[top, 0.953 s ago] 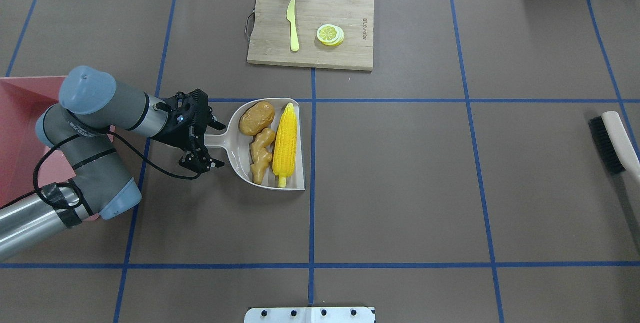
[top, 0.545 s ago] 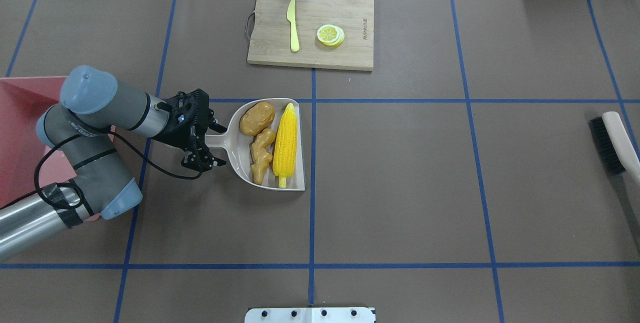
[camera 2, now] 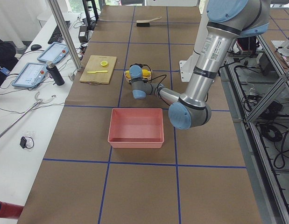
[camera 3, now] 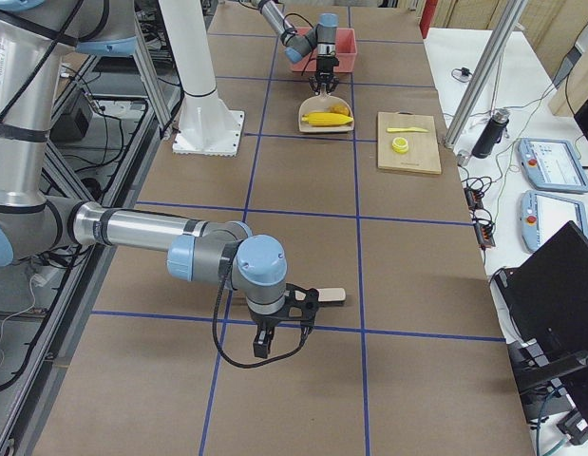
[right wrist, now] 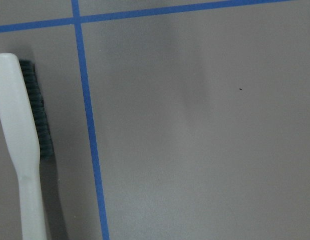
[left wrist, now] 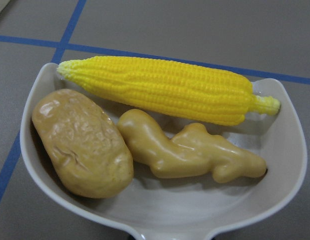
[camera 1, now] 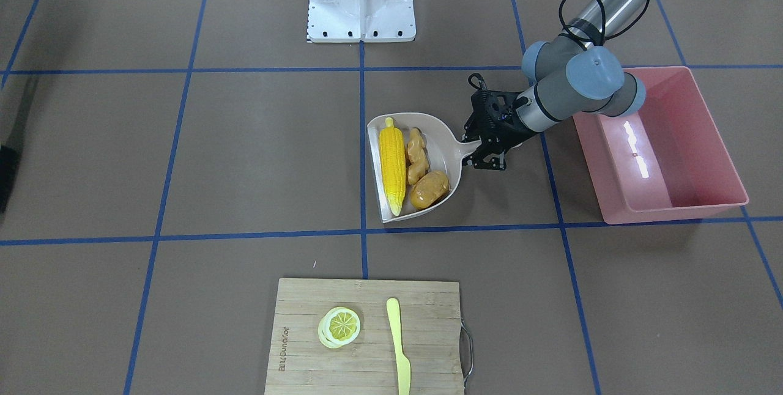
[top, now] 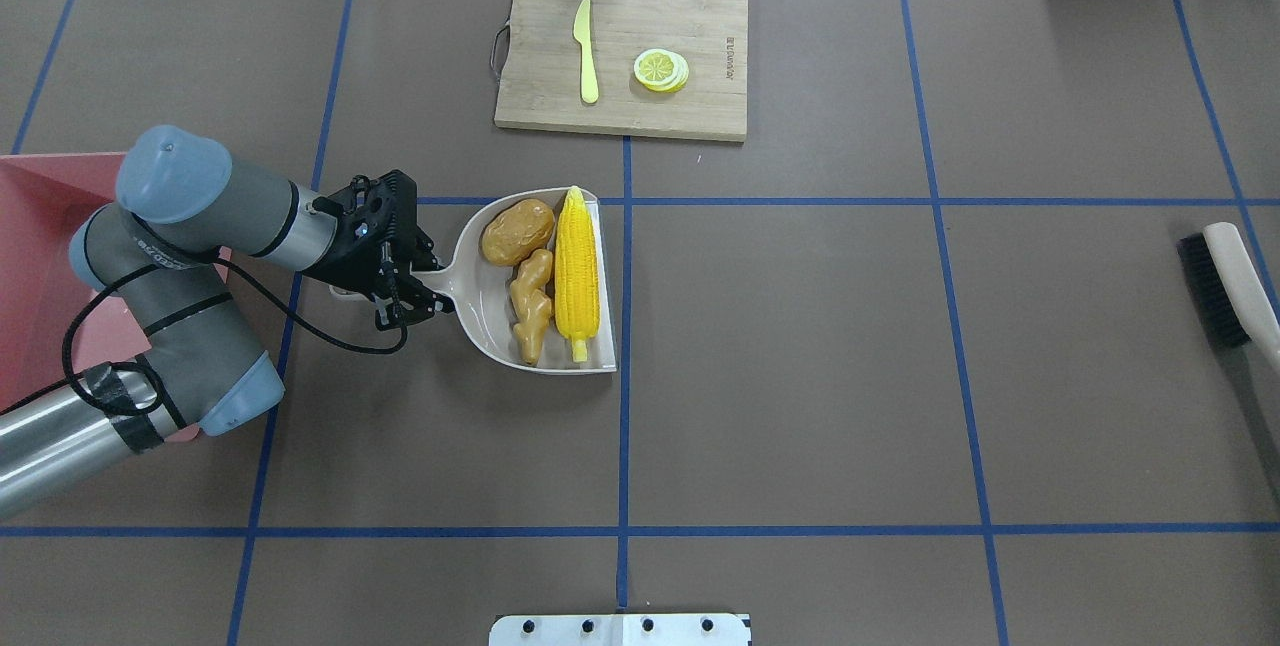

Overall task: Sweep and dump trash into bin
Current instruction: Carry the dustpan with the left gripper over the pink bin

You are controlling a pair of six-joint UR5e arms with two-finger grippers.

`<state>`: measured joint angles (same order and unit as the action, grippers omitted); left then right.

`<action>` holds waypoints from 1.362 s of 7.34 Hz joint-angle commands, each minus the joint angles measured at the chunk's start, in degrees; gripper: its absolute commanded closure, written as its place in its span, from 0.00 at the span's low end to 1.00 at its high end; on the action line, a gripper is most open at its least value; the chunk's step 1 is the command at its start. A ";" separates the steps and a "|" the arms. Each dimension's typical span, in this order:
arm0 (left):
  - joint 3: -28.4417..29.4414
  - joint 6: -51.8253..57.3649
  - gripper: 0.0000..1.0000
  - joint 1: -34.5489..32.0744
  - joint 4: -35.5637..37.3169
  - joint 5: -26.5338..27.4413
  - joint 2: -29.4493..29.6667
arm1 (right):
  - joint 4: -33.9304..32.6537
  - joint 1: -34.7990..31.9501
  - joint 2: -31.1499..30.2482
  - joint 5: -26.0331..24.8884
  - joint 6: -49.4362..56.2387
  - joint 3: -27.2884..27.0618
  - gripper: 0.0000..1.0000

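The trash lies in the beige dustpan (top: 485, 321): a yellow corn cob (top: 578, 276), a tan ginger root (top: 530, 306) and a brown potato lump (top: 517, 231). My left gripper (top: 420, 284) is shut on the dustpan's handle, on its left side. The left wrist view looks into the pan, with the corn (left wrist: 165, 90) at the open edge, the ginger (left wrist: 190, 152) and the potato (left wrist: 82, 142). The pink bin (camera 1: 667, 199) stands behind my left arm. My right gripper (camera 3: 275, 332) shows only in the exterior right view, beside the brush (camera 3: 322, 296); it is open.
A wooden cutting board (top: 700, 106) with a pale yellow knife (top: 586, 51) and a lemon slice (top: 661, 69) lies at the far middle. The brush (top: 1228, 281) lies at the right edge. The robot's white base plate (top: 620, 629) sits at the near middle.
My left gripper's fingers have closed in on the dustpan handle. The pan has turned slightly and shifted a little towards the far side, carrying the trash along.
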<state>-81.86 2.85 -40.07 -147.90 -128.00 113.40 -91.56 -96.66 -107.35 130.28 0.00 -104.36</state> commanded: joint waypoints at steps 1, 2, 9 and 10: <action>-1.01 -4.22 1.00 -0.45 -0.72 -0.14 -0.02 | 1.19 0.07 0.12 -0.63 0.43 -0.41 0.00; -1.98 -4.34 1.00 -0.45 -0.73 -0.05 -0.02 | 1.29 -0.01 -0.75 -0.12 0.00 -0.06 0.00; -10.40 -4.78 1.00 -11.06 -4.07 -3.04 -5.80 | 1.29 -0.10 -0.14 1.11 -0.44 -1.11 0.00; -13.47 -4.78 1.00 -14.30 -1.72 -3.39 -8.09 | 1.20 -0.10 -0.14 1.12 -0.44 -1.37 0.00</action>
<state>-91.97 -1.90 -50.52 -151.48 -130.92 108.09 -90.26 -96.77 -107.52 131.20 -0.43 -105.42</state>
